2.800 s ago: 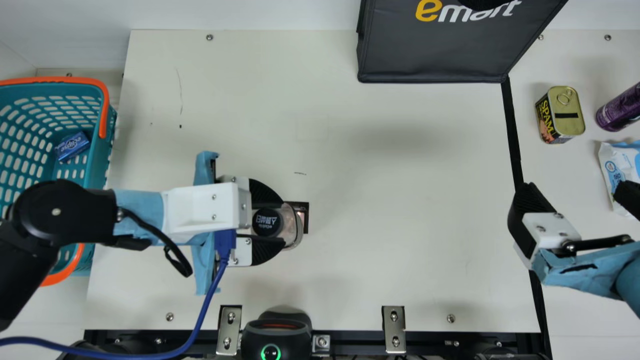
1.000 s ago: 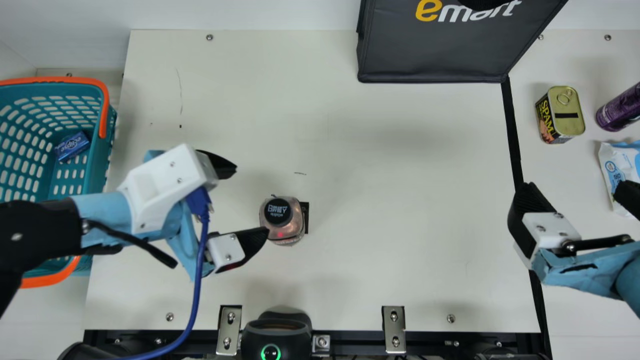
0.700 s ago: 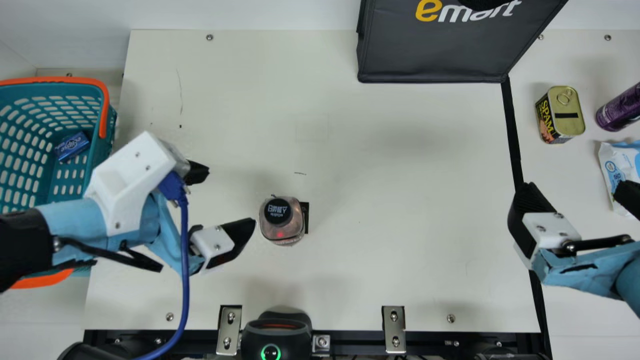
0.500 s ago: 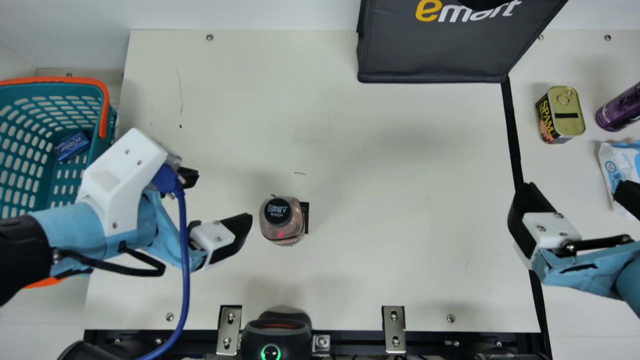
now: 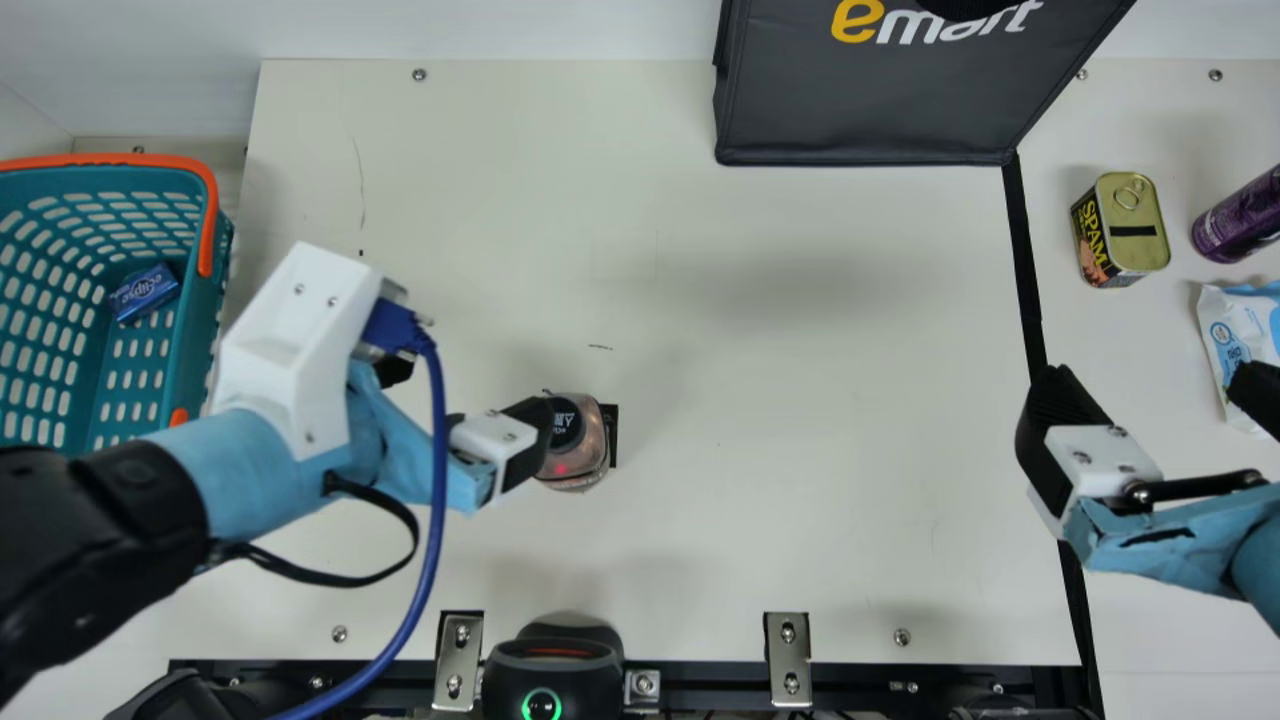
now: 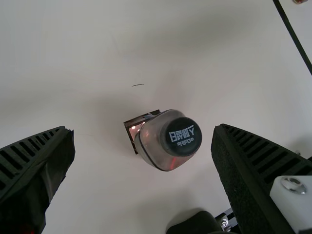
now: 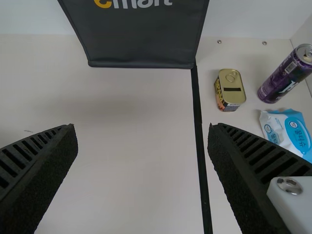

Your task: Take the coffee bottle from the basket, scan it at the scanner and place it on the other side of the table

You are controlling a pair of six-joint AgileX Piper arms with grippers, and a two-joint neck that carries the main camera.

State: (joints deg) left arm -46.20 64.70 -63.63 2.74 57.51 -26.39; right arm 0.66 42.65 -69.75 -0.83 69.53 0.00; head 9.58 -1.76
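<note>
Black-capped, the clear, squarish coffee bottle [image 6: 158, 148] is stood upright, left of centre. The black ribbed left gripper [image 6: 144, 132] and matching right gripper [image 7: 142, 127] are spread wide, nothing held; the bottle could be toppled by off-centre closing.

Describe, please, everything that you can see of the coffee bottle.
The coffee bottle is clear and squarish, with rounded shoulders, a round black cap with white print and a red spot of light on it. Glass or plastic, I cannot tell. It stands upright on the table before the scanner, beside a flat dark-rimmed piece. The left claw is open near it; contact is unclear.
</note>
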